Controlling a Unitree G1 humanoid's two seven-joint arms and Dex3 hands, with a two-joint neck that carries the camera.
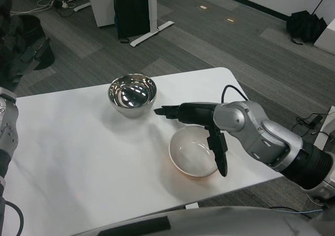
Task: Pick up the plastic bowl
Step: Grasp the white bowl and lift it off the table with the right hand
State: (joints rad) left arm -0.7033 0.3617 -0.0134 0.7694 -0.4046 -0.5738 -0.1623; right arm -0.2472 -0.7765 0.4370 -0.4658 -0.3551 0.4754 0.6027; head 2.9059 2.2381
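At the far left edge the left robot hand (21, 55) hangs off the table (73, 142), its grasp unreadable, then a steel bowl (132, 94), then the white plastic bowl (193, 152) under the right robot hand's (201, 122) spread, empty fingers.

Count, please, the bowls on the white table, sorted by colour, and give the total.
Silver metal bowl: 1
White plastic bowl: 1
Total: 2 bowls. The right hand is spread over the white one; no grip is visible yet.
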